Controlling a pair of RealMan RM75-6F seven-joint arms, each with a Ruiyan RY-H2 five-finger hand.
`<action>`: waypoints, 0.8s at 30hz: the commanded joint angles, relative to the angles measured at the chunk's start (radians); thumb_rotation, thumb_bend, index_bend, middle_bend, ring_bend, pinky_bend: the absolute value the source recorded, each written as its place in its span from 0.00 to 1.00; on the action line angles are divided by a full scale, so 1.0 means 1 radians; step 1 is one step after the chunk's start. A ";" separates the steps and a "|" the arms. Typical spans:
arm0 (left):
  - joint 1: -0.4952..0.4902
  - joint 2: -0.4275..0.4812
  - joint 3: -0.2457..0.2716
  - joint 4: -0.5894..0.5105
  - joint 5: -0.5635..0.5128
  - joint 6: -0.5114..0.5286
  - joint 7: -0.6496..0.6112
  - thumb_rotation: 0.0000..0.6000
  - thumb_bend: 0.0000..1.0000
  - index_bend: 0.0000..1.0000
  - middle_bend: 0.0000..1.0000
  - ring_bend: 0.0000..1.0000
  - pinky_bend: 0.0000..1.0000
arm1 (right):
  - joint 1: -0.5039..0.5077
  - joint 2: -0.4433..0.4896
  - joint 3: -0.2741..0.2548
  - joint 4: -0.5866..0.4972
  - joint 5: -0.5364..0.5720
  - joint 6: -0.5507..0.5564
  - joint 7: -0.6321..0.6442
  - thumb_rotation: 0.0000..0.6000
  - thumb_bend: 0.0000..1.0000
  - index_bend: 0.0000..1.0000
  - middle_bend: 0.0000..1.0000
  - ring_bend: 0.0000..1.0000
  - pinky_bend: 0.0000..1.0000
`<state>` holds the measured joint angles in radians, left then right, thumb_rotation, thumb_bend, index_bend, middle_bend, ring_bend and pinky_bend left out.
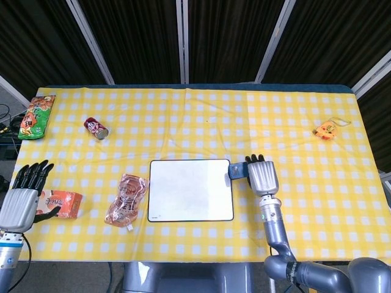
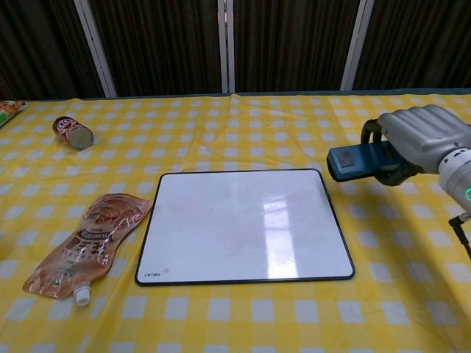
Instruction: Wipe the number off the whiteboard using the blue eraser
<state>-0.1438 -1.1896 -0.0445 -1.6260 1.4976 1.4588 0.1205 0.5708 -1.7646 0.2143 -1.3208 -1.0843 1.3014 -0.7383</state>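
Note:
The whiteboard (image 1: 190,189) (image 2: 241,223) lies flat on the yellow checked table, its white face blank with only glare on it. My right hand (image 1: 261,176) (image 2: 423,140) grips the blue eraser (image 1: 236,172) (image 2: 355,160) just off the board's right edge, near its far right corner; in the chest view the eraser looks lifted off the cloth. My left hand (image 1: 23,198) hovers at the table's left edge with its fingers spread, holding nothing, beside an orange snack box (image 1: 61,203).
A clear pouch (image 1: 127,199) (image 2: 87,242) lies left of the board. A red can (image 1: 96,128) (image 2: 72,133) lies on its side at the far left. A snack bag (image 1: 36,116) sits at the far left corner, an orange tape measure (image 1: 327,129) at the far right.

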 commanded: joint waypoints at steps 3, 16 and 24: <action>0.002 -0.001 0.004 -0.004 0.008 0.005 0.008 1.00 0.13 0.00 0.00 0.00 0.00 | -0.079 0.098 -0.024 -0.062 -0.032 0.051 0.090 1.00 0.44 0.84 0.75 0.72 0.74; 0.015 -0.006 0.020 -0.015 0.043 0.032 0.040 1.00 0.13 0.00 0.00 0.00 0.00 | -0.218 0.231 -0.098 -0.102 -0.084 0.073 0.303 1.00 0.36 0.71 0.60 0.60 0.58; 0.026 -0.002 0.023 -0.021 0.056 0.052 0.040 1.00 0.13 0.00 0.00 0.00 0.00 | -0.243 0.243 -0.118 -0.090 -0.082 0.025 0.341 1.00 0.23 0.39 0.26 0.28 0.18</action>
<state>-0.1179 -1.1920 -0.0216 -1.6472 1.5540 1.5108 0.1608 0.3305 -1.5225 0.0977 -1.4123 -1.1657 1.3297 -0.4009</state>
